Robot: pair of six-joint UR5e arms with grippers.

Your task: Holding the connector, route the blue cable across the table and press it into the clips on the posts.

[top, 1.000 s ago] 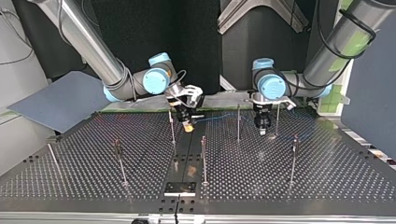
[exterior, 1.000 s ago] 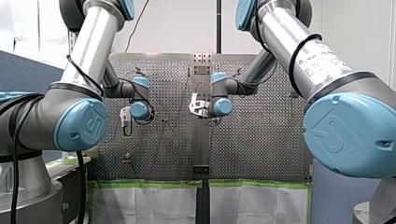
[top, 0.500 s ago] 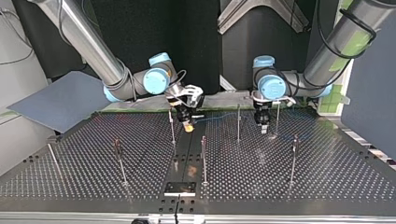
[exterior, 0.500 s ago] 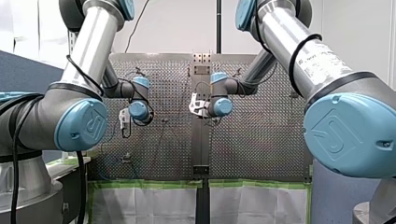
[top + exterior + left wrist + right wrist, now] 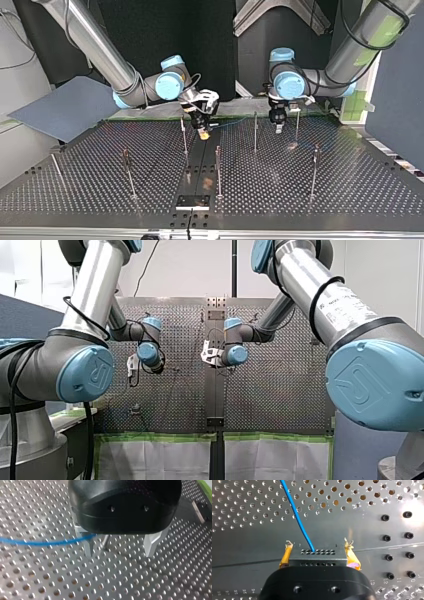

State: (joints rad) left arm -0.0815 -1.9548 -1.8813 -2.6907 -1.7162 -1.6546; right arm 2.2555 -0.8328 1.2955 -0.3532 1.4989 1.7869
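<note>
In the right wrist view my right gripper [image 5: 319, 556] is shut on the black connector [image 5: 318, 554], with a yellow pad on each side of it. The blue cable [image 5: 297, 515] leaves the connector's face and runs away over the perforated plate. In the top view that gripper [image 5: 202, 132] hangs just above the table's middle strip. My left gripper [image 5: 120, 551] is open, and its metal fingers [image 5: 88, 548] hold nothing. The cable [image 5: 37, 541] reaches one finger and then goes out of sight under the gripper's body. In the top view my left gripper [image 5: 278, 127] hangs between two posts [image 5: 255, 131].
Several thin posts stand on the perforated table [image 5: 350, 200], among them one near my right gripper [image 5: 184, 136], one in the middle [image 5: 218, 170] and one at the top view's right [image 5: 314, 170]. A grey panel [image 5: 65, 107] leans at the top view's left.
My left gripper has risen from the table and drifted slightly to the top view's left. My right gripper, still holding the connector, has barely shifted.
</note>
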